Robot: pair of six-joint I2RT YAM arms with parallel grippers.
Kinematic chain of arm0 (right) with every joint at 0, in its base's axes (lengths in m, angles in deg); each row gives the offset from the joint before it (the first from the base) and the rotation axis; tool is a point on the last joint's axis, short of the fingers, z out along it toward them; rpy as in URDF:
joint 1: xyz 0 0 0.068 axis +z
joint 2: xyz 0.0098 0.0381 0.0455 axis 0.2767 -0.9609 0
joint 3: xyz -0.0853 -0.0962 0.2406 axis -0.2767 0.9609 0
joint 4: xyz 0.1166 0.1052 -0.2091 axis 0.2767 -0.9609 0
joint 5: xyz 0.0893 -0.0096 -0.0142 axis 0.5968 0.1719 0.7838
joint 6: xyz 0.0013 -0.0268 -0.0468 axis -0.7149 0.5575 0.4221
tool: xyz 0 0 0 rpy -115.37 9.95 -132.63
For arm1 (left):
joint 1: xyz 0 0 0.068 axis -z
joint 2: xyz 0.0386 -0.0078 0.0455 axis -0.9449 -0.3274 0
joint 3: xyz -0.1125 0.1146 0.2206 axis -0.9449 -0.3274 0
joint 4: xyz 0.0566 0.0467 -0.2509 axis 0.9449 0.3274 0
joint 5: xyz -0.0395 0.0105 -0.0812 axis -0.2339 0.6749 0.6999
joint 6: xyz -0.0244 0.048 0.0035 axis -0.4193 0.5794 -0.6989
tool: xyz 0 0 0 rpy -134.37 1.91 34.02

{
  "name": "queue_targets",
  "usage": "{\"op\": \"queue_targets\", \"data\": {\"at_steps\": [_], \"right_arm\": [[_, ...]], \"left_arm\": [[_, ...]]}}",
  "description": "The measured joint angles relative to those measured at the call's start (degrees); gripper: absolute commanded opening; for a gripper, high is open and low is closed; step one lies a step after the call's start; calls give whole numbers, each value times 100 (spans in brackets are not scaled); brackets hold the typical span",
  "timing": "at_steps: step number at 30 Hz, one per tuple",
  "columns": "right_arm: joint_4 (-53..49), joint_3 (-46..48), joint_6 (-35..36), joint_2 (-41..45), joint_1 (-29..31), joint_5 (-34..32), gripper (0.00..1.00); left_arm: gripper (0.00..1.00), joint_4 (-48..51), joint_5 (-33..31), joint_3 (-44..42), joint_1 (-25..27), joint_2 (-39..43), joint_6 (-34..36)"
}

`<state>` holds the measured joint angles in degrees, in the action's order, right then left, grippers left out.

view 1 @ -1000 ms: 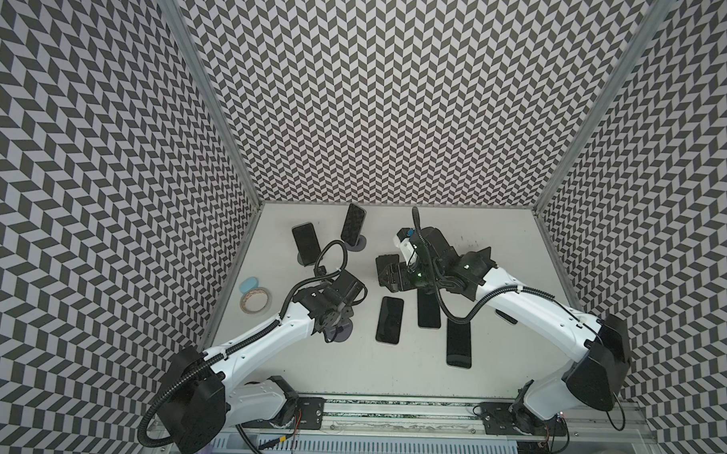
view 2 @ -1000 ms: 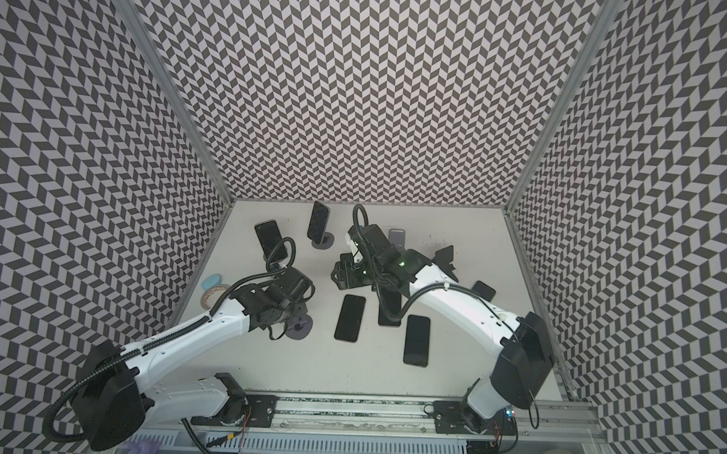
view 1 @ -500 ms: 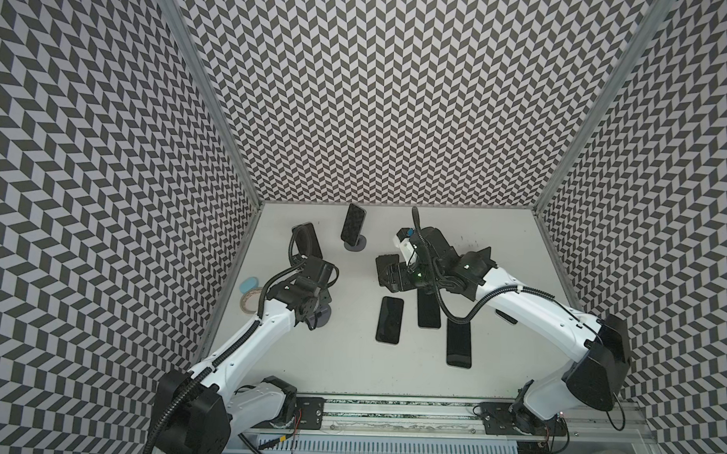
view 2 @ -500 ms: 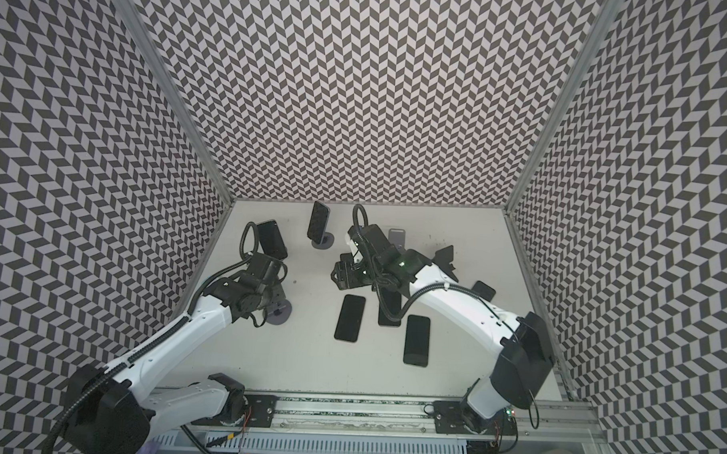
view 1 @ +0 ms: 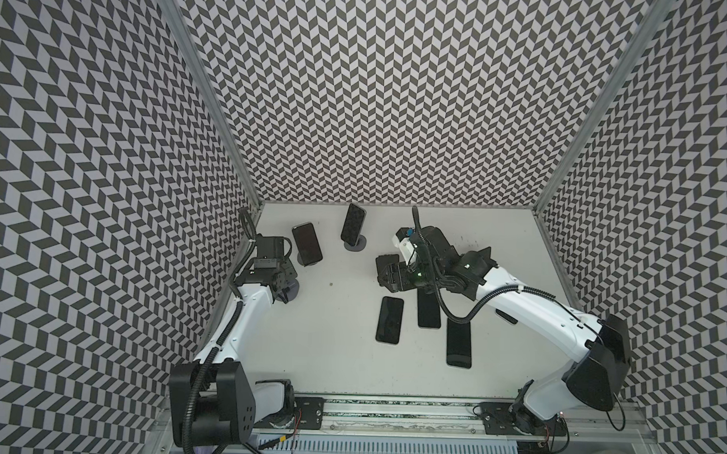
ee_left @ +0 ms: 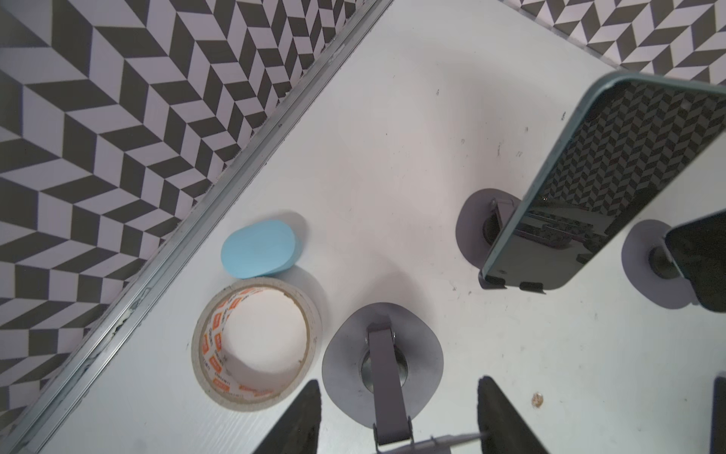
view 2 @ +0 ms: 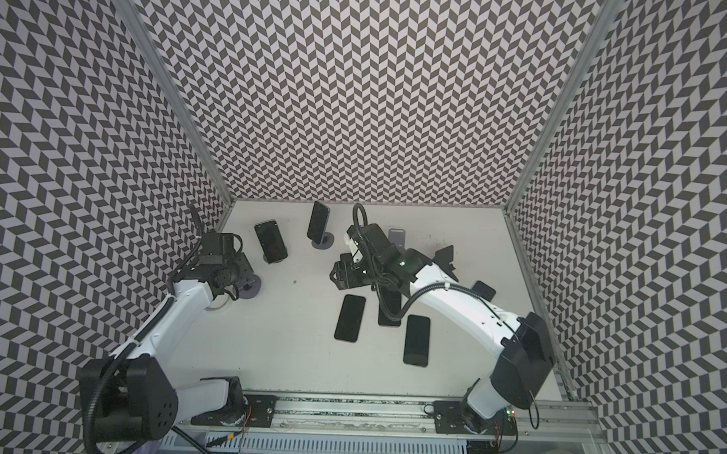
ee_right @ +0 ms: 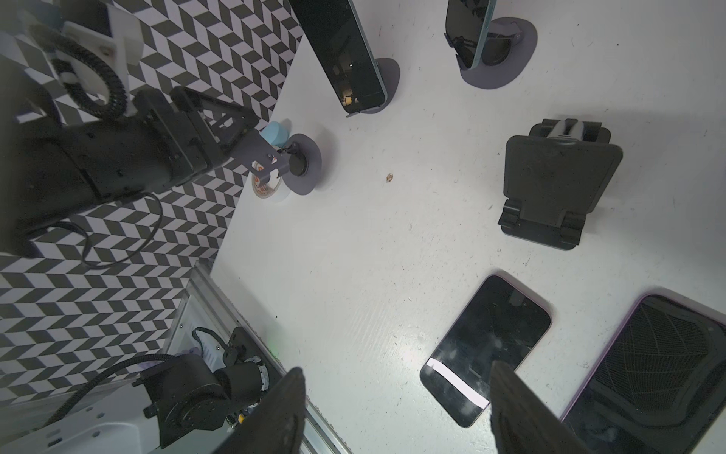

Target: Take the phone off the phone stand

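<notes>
Both top views look steeply down from high overhead on the whole table (view 1: 340, 360). Wrist views peer closely past left hand (ee_left: 400, 381) and right hand (ee_right: 396, 367), sharing the grey phone stand (ee_left: 345, 365).

Dark phone (ee_left: 613, 177) on grey stand (ee_left: 471, 228), second phone (view 1: 353, 224) on second stand (view 1: 356, 247), empty stand (ee_left: 341, 369) nearby
</notes>
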<state>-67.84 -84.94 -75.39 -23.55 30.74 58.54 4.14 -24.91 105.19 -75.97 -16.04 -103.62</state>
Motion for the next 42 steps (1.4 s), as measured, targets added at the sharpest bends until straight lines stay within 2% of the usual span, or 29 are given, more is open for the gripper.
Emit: {"op": "queue_targets", "data": {"at_steps": [6,16,23,31,42], "right_arm": [[-146,-2,13,44,0,48,72],[-251,-2,28,48,0,118,71],[-428,-120,131,48,0,87,71],[-448,-122,173,44,0,87,72],[-570,-393,365,-13,0,-26,72]], "left_arm": [[57,-481,413,310,-612,-595,321],[58,-920,909,592,-1045,-1209,575],[61,-1010,1126,767,-1121,-1631,721],[77,-1025,1191,1043,-1119,-1871,780],[82,-914,1060,1600,-1119,-1899,726]]}}
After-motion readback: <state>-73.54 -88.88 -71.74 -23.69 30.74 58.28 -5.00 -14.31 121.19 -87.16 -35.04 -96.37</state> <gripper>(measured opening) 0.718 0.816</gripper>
